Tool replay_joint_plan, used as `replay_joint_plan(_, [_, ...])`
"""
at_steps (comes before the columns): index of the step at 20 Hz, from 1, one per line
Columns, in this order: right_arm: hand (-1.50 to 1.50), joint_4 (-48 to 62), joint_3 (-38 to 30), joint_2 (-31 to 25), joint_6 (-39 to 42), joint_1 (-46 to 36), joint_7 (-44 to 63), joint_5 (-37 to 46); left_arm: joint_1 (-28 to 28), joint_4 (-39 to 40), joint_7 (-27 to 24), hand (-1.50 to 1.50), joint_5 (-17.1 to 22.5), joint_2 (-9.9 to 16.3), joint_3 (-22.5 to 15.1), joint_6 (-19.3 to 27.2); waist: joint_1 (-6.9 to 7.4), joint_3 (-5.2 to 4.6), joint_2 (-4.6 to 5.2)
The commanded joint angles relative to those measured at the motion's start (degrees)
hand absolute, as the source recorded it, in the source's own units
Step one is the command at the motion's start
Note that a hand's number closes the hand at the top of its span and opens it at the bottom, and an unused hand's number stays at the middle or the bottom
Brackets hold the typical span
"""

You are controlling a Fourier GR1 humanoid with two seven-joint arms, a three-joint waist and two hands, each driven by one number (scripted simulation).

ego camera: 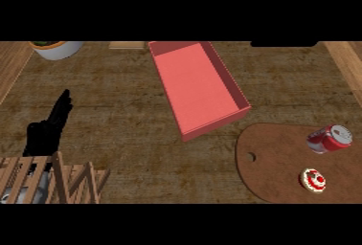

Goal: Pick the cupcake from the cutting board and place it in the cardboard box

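Observation:
A small cupcake with white icing and a red top sits on the brown cutting board at the lower right. The box, reddish pink with low walls and an open top, lies in the middle of the counter, running from the top edge down to the centre. My left hand stands at the left with straight fingers pointing up, holding nothing, far from both cupcake and box. My right hand does not show.
A red soda can stands upright on the board above the cupcake. A wooden rack fills the lower left corner. A white pot with a plant stands at the top left. A dark object sits at the top edge.

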Motion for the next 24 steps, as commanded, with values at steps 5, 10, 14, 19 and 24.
replay_joint_plan(5, [-1.50, -12.09, 6.97, -6.34, 14.41, -3.24, 25.22, -2.37, 4.01, 1.73, -3.51, 0.00, -1.14, -2.23, -1.44, -0.15, 1.09, -0.40, 0.27])
replay_joint_plan(10, [-1.50, -13.52, 12.30, -3.23, 15.48, -9.83, 37.58, 1.95, 1.48, 2.05, -0.52, 0.00, -0.09, -2.15, 0.15, -1.64, 0.79, -0.29, 0.23])
replay_joint_plan(14, [-1.50, -5.47, 11.92, 0.46, 16.68, -13.18, 34.84, 4.66, 2.77, 0.23, -0.48, 0.00, -2.64, -3.32, -0.10, -0.07, 0.60, -0.22, 0.19])
replay_joint_plan(19, [-1.50, -7.21, 14.47, 3.11, 17.34, -13.43, 39.71, 8.92, 5.29, -3.48, 0.85, 0.00, -2.67, -3.28, -0.04, -0.21, 0.68, -0.21, 0.10])
replay_joint_plan(24, [-1.50, -7.16, 14.02, 4.66, 17.81, -9.15, 36.42, 10.21, 4.98, -0.60, -1.30, 0.00, -2.60, -4.10, 0.28, -1.44, 0.16, -0.21, 0.07])
